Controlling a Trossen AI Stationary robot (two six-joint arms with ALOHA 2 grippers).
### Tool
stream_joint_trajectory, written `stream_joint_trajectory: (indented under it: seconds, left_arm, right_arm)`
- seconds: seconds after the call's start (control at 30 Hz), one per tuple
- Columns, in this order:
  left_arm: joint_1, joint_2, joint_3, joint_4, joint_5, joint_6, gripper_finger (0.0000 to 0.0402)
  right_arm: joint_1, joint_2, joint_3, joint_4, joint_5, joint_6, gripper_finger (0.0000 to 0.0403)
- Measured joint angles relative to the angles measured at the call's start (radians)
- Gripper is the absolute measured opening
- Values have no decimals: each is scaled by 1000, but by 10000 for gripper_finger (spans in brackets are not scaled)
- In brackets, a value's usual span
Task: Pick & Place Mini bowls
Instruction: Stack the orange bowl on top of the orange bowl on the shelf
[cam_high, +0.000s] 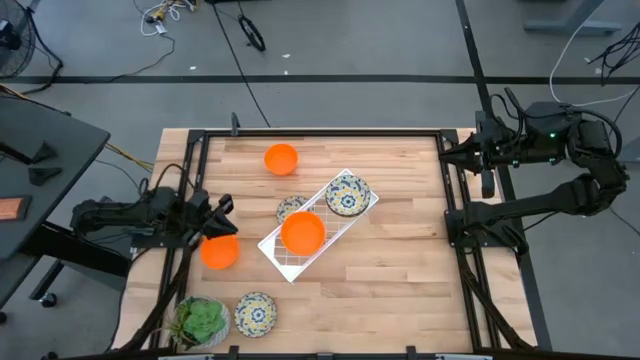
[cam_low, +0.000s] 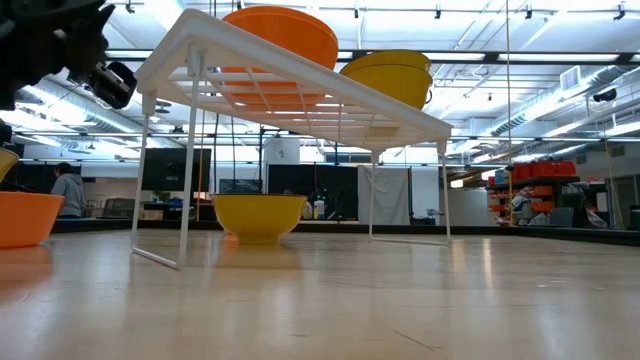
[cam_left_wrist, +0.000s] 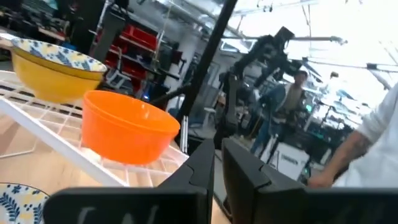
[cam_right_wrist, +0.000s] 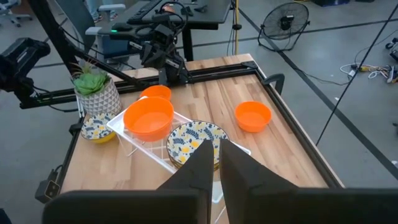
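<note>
A white wire rack (cam_high: 322, 226) stands mid-table on its legs. On it rest an orange mini bowl (cam_high: 302, 232) and a blue-and-yellow patterned one (cam_high: 347, 195). Another patterned bowl (cam_high: 290, 208) sits on the table under the rack's far side. Loose on the wood are an orange bowl (cam_high: 281, 158) at the far side, an orange bowl (cam_high: 220, 250) at the left and a patterned bowl (cam_high: 255, 313) near the front. My left gripper (cam_high: 226, 207) (cam_left_wrist: 217, 177) hovers shut just beside the left orange bowl, holding nothing. My right gripper (cam_right_wrist: 217, 165) stays raised and shut over the table's right edge.
A potted green plant (cam_high: 200, 320) stands at the near left corner. A black frame (cam_high: 320, 131) rims the table. Bare wood lies between the rack and the right edge. A person (cam_left_wrist: 292, 102) and a sleeve (cam_left_wrist: 382, 121) show in the room beyond.
</note>
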Motion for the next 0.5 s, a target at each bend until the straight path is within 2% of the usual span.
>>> stream_joint_trajectory:
  seconds: [0.13, 0.3, 0.4, 0.5]
  left_arm:
    - [0, 0, 2, 40, -56, 0, 8]
    - [0, 0, 56, 35, -135, 48, 4]
    - [0, 0, 119, -6, -182, 56, 3]
    - [0, 0, 220, -134, -223, 104, 2]
  right_arm:
    - [0, 0, 0, 0, 0, 0, 32]
    - [0, 0, 0, 0, 0, 0, 32]
    - [0, 0, 0, 0, 0, 0, 32]
    - [0, 0, 0, 0, 0, 0, 32]
